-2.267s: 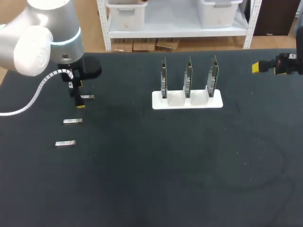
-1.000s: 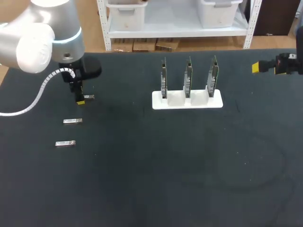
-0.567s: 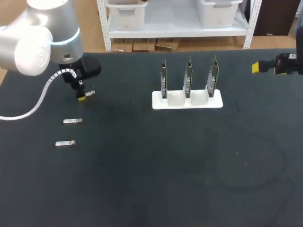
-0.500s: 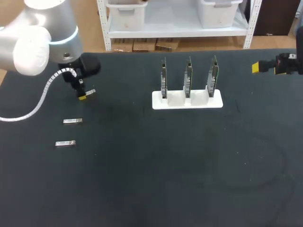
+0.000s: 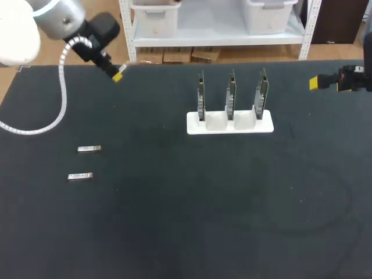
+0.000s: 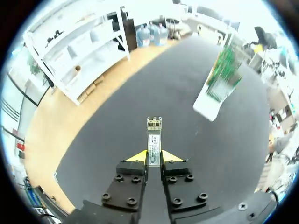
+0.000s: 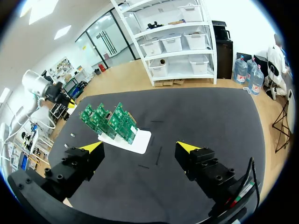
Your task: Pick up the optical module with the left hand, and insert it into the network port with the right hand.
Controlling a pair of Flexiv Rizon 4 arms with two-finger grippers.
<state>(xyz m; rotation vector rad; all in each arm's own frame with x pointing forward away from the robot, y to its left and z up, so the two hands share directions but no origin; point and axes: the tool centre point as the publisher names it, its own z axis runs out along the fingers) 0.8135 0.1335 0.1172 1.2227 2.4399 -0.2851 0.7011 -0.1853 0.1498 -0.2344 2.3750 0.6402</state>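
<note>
At the upper left, the left gripper has its fingers clamped on an optical module, held above the table. At the right edge, the right gripper has its fingers spread wide. Circuit boards stand in a white holder at upper centre.

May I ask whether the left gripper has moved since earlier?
Yes: the left gripper carried the optical module up, away from the nearest spare module.

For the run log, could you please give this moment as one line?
left gripper: shut on optical module, held off table | right gripper: open, empty | spare modules: two on table
</note>
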